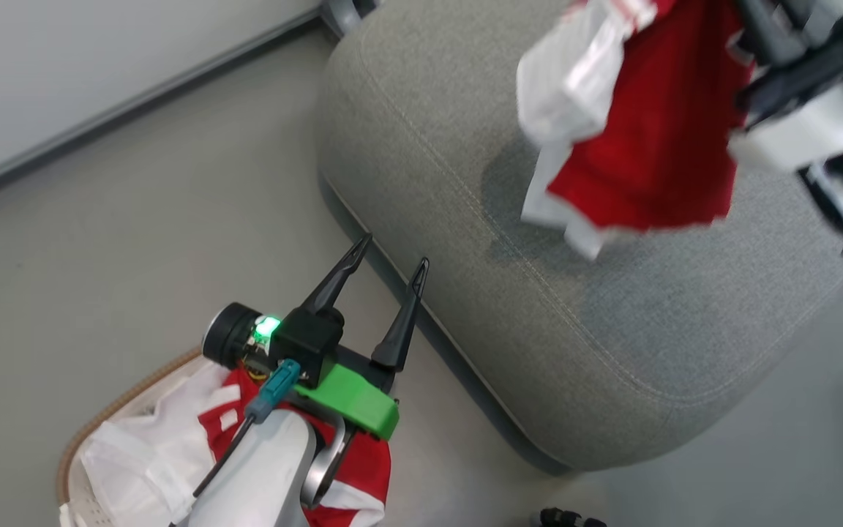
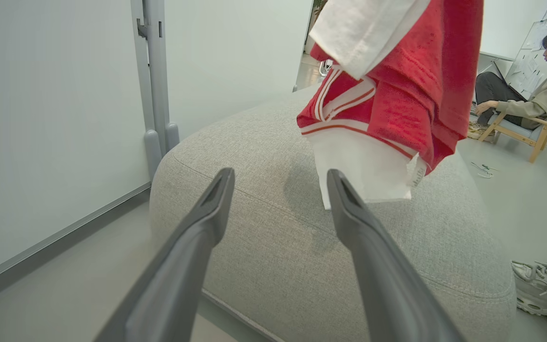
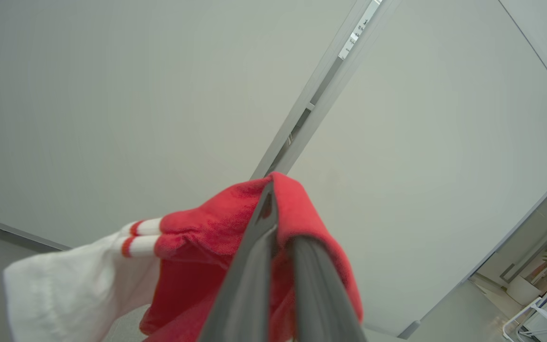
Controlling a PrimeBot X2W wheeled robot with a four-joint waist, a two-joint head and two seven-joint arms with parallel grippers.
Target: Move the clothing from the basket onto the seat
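Nearest, on the floor in front of the seat (image 1: 458, 183), the basket (image 1: 92, 432) still holds a red-and-white garment (image 1: 363, 468), so the job is only part done. Above it the left gripper (image 1: 393, 250) has its jaws spread and empty, tips pointing at the seat's front edge. Farther on, above the seat's top, the right gripper (image 3: 278, 223) has its jaws pinched on a fold of the red jersey (image 1: 656, 132), which hangs clear of the cushion with its white sleeve (image 1: 575, 73) lowest. The risk, as I judge it, is letting go from this height: the loose cloth may cling to a finger, or drift and slide off the seat's rounded edge to the floor.
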